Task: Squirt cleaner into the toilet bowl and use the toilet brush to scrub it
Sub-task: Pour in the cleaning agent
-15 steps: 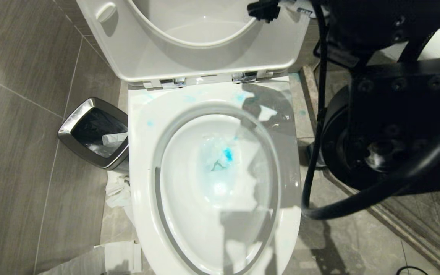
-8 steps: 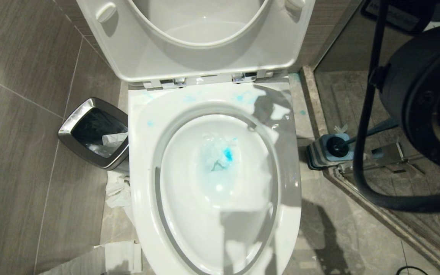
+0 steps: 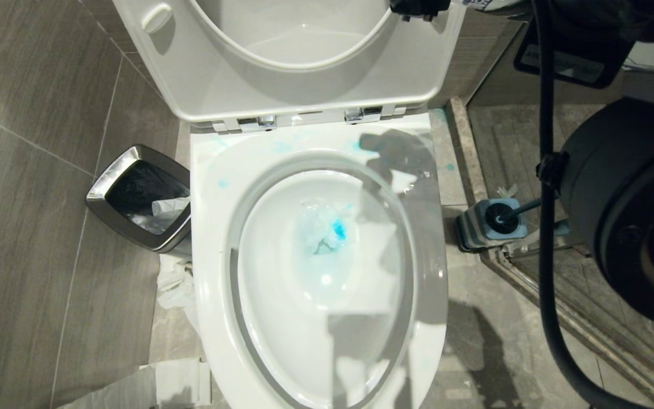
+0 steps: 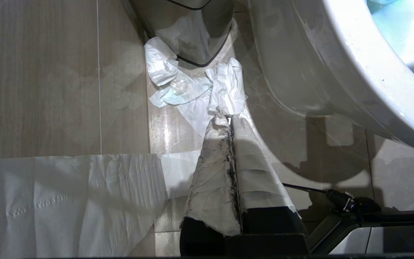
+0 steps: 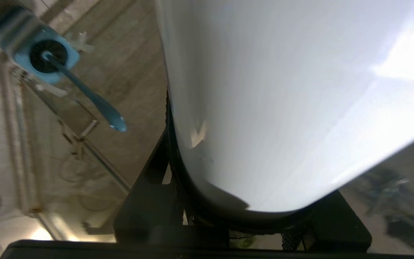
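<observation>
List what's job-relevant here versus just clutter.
Job: toilet bowl, blue liquid inside; cleaner bottle, in the right gripper; toilet brush, standing in its holder.
Clutter: waste bin; tissue on the floor. Left gripper idle, shut.

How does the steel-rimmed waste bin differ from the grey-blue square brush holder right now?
The steel-rimmed waste bin stands on the floor on the robot's left of the white ceramic toilet bowl; the grey-blue square brush holder stands on its right. The bin is clearly larger. The bin holds a dark liner and crumpled paper; the holder holds the slate-blue toilet brush, its handle leaning out. Both are square and open-topped.
</observation>
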### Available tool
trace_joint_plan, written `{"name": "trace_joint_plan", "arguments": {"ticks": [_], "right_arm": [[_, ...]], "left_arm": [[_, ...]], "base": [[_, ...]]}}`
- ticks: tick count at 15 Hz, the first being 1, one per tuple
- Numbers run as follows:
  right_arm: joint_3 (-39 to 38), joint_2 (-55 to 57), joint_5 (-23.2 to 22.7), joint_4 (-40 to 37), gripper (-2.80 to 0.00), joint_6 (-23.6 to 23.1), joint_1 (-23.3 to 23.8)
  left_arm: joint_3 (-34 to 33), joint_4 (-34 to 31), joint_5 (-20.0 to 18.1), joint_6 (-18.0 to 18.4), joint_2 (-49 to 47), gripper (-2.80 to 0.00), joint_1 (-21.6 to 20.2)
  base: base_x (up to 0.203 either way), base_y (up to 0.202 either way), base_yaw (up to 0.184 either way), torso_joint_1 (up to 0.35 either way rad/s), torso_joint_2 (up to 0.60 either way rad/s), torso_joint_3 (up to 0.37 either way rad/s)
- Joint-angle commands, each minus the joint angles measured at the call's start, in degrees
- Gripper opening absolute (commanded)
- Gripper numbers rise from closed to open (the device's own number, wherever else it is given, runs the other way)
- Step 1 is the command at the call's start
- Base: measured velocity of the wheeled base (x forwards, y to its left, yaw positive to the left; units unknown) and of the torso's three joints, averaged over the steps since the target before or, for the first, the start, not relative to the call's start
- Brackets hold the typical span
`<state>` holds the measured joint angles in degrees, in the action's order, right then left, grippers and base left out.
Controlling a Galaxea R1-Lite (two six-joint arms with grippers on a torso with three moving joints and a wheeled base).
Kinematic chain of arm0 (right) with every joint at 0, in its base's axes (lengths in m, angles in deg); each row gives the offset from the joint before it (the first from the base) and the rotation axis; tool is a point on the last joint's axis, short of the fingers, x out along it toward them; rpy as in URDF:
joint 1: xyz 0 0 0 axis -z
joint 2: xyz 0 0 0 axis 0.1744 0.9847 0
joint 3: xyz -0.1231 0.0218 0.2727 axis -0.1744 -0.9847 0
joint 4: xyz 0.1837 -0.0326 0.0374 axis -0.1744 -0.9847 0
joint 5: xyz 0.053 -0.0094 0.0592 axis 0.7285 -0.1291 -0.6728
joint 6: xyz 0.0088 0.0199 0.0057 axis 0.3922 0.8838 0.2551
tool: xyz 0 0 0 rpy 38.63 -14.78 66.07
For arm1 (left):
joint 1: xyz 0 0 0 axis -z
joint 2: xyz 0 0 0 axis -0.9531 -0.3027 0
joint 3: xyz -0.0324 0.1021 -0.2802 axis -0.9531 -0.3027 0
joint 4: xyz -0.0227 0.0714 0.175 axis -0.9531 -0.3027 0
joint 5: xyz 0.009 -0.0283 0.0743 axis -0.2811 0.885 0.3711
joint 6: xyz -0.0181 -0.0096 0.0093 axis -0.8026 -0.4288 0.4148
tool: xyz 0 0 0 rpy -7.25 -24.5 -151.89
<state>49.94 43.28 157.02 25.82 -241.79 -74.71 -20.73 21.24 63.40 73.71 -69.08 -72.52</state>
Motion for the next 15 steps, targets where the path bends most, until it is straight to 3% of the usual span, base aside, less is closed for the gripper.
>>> {"name": "trace_joint_plan", "arguments": {"ticks": [1, 7, 9, 12, 15], "right_arm": [[0.86, 0.55, 0.48, -6.10, -2.80, -0.89, -0.11], [4.79, 9.12, 0.48, -20.75, -2.80, -0.89, 0.91], [9.06, 13.08, 0.48, -15.83, -2.80, -0.89, 1.52], [9.98, 14.44, 0.48, 1.87, -2.80, -0.89, 4.43], [10.77, 8.95, 0.48, 2.08, -2.80, -0.89, 4.74]], "left_arm": [[0.00, 0.00, 0.04, 0.01, -0.09, -2.80, -0.04], [0.00, 0.00, -0.01, 0.01, -0.09, -2.80, -0.02], [0.00, 0.00, -0.01, 0.01, -0.09, -2.80, -0.04], [0.00, 0.00, 0.03, 0.01, -0.09, -2.80, -0.04], [0.00, 0.00, -0.01, 0.01, -0.09, -2.80, 0.04]], "base": [[0.000, 0.000, 0.000, 0.000, 0.00, 0.000], [0.000, 0.000, 0.000, 0.000, 0.00, 0.000], [0.000, 0.000, 0.000, 0.000, 0.00, 0.000], [0.000, 0.000, 0.000, 0.000, 0.00, 0.000], [0.000, 0.000, 0.000, 0.000, 0.00, 0.000]]}}
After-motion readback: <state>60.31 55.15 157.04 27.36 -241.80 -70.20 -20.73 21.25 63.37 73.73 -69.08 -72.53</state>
